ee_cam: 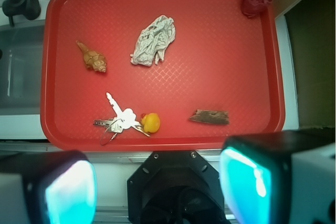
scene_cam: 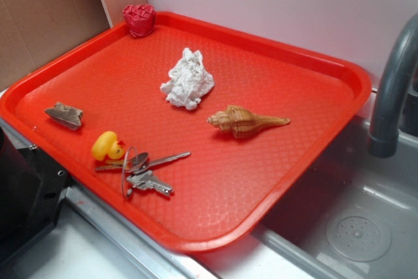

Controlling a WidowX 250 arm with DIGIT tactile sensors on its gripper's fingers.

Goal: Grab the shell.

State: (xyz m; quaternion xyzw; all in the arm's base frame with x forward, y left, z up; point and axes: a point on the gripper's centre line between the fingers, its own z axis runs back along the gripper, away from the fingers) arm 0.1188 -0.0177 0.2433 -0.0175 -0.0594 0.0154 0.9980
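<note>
One shell (scene_cam: 246,121) lies untouched on the red tray (scene_cam: 307,129); the end effector (ee_cam: 157,182) gapes open.

Taking the tray (scene_cam: 339,70) as landmark, seen from the exterior view: the shell (scene_cam: 245,121) lies on the tray right of its middle, tail pointing right. The coral-like chunk (scene_cam: 188,80) sits just behind and left of the shell, apart from it. The keys (scene_cam: 145,170) lie near the tray's front edge, touching the duck (scene_cam: 106,146) on their left. The piece of wood or bark rests near the left rim. A crumpled lump (scene_cam: 139,19) sits in the far left corner. A faucet (scene_cam: 392,89) stands right of the tray.
</note>
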